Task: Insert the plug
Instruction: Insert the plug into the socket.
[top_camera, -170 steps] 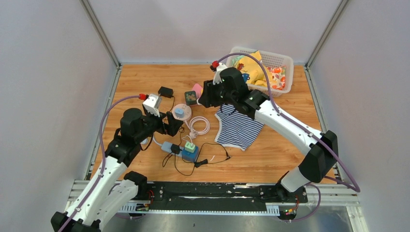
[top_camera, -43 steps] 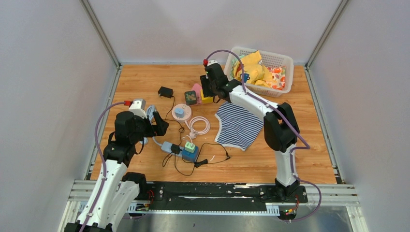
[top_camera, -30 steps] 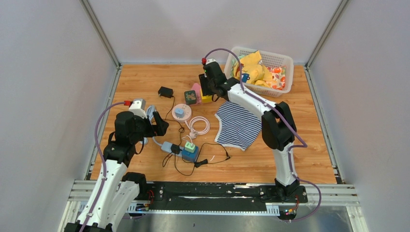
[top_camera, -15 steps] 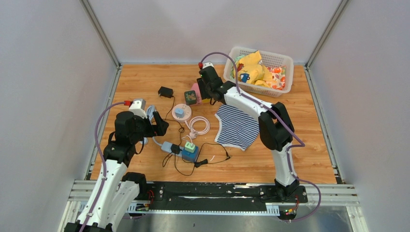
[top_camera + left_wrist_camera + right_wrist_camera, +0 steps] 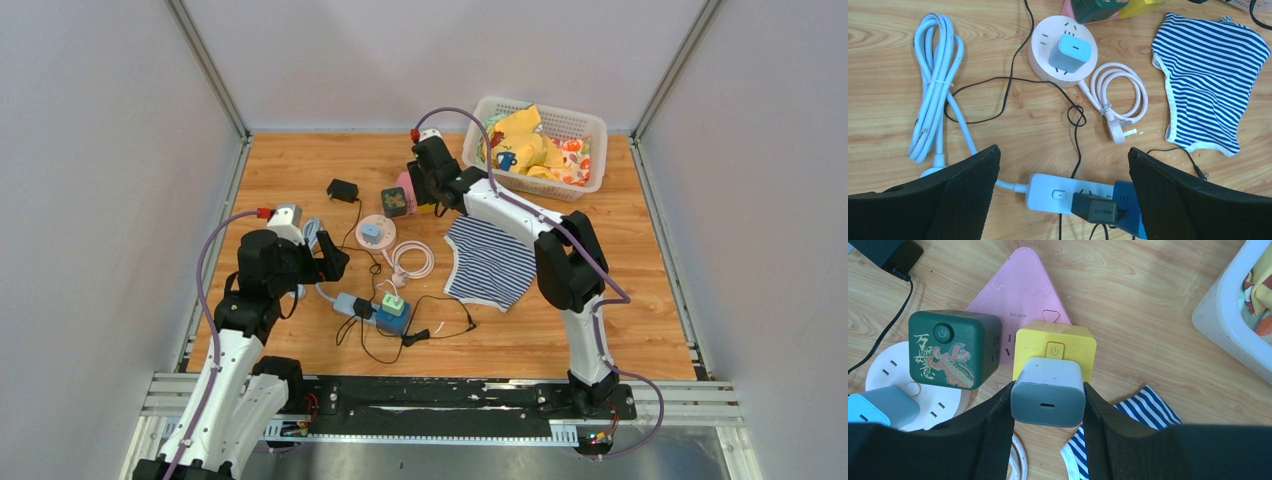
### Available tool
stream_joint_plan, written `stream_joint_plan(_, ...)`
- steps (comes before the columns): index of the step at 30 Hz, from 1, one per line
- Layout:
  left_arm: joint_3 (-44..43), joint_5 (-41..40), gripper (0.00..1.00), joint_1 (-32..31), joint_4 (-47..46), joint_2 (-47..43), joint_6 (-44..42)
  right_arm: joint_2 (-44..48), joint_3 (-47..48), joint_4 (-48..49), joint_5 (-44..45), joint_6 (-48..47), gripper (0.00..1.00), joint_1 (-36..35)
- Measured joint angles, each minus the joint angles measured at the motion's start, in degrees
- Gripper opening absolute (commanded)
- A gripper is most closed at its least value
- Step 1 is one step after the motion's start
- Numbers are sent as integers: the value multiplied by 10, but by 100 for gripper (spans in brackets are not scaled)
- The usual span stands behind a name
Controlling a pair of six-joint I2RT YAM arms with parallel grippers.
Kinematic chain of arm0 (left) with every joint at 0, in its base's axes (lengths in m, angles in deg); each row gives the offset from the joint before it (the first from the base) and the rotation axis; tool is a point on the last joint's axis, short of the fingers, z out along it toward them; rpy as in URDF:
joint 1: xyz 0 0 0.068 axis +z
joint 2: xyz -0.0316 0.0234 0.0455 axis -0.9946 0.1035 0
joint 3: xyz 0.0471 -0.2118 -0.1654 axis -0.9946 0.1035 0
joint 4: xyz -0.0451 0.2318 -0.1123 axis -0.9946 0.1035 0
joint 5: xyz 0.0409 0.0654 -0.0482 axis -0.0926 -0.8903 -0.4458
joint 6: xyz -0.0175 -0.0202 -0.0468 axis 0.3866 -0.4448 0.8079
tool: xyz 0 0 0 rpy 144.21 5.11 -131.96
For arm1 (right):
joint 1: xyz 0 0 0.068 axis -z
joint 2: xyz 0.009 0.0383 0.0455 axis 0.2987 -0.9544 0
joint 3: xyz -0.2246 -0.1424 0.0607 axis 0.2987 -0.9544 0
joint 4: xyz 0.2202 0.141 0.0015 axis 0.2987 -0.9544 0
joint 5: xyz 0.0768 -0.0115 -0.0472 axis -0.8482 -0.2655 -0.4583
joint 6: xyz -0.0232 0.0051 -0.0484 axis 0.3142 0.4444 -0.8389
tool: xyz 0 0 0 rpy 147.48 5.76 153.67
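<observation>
My right gripper (image 5: 1048, 407) is shut on a white charger plug (image 5: 1048, 390) with a grey end face. The plug is held at the near edge of a yellow socket cube (image 5: 1055, 345); its prongs are hidden. In the top view this gripper (image 5: 427, 190) is at the back centre of the table. My left gripper (image 5: 1063, 192) is open and empty, hovering over a white power strip (image 5: 1050, 192) with a black adapter (image 5: 1095, 207) plugged in; it shows at the left in the top view (image 5: 335, 262).
A green socket cube (image 5: 954, 347) and a pink triangular socket (image 5: 1020, 290) sit beside the yellow one. A round white socket (image 5: 1045, 67) carries a blue charger (image 5: 1072, 52). A striped cloth (image 5: 495, 262), coiled white cables (image 5: 933, 90) and a laundry basket (image 5: 592, 128) lie around.
The right arm has come down with the plug to the yellow cube, shifting only slightly in the last second. The left arm pulled back left earlier and now stays still.
</observation>
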Motion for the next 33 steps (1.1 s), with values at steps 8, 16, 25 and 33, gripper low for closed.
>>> stream_joint_plan(8, 0, 0, 99, 0, 0, 0, 0, -3, 33, -59, -11, 0, 48, 0)
stream_joint_plan(16, 0, -1, 99, 0, 0, 0, 0, 3, 63, -106, -26, 5, 77, 1)
stream_joint_plan(25, 0, -2, 99, 0, 0, 9, 0, 96, 20, -115, -45, 2, 84, 1)
stream_joint_plan(33, -3, -50, 94, 0, 0, 51, 3, 239, -111, -110, -76, -4, 100, 1)
